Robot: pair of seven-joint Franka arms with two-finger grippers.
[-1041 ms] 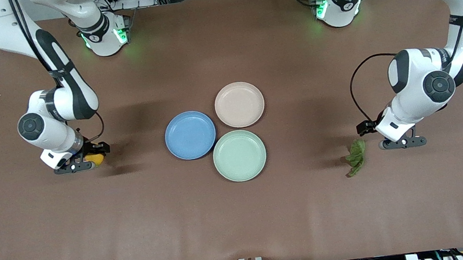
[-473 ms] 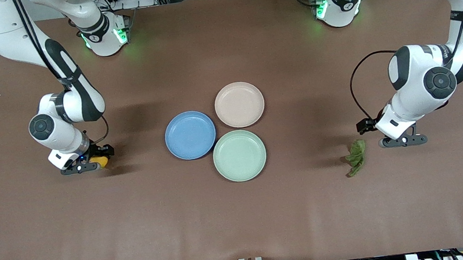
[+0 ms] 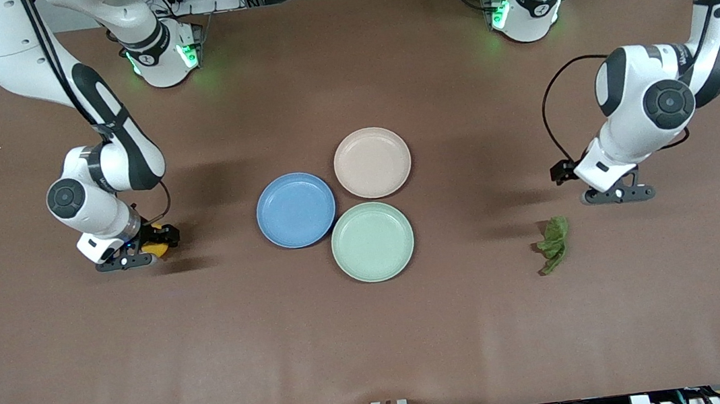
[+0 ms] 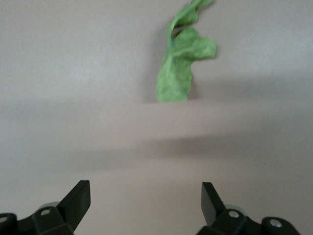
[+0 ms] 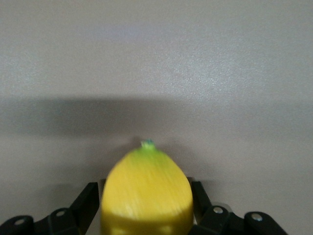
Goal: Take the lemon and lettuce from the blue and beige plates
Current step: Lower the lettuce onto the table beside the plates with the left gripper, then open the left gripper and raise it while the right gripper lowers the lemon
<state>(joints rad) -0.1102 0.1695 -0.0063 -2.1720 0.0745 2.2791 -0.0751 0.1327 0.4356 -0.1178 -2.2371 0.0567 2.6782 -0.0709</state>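
Front view: right pincer (image 3: 147, 251) opening around lemon (image 3: 155, 250); left pincer (image 3: 618, 193) spread, empty, above bare table (image 3: 376, 342) near lettuce (image 3: 553, 245).

Brown table (image 3: 375, 336): blue plate (image 3: 296, 210), beige plate (image 3: 372, 162), green plate (image 3: 372, 241), lettuce (image 3: 553, 244).

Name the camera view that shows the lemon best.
The right wrist view: the lemon fills the lower centre, loose between the right hand fingers, stem tip visible. The front view shows only a yellow sliver of it under that hand, low over the table toward the right arm's end. The left wrist view does not show it.
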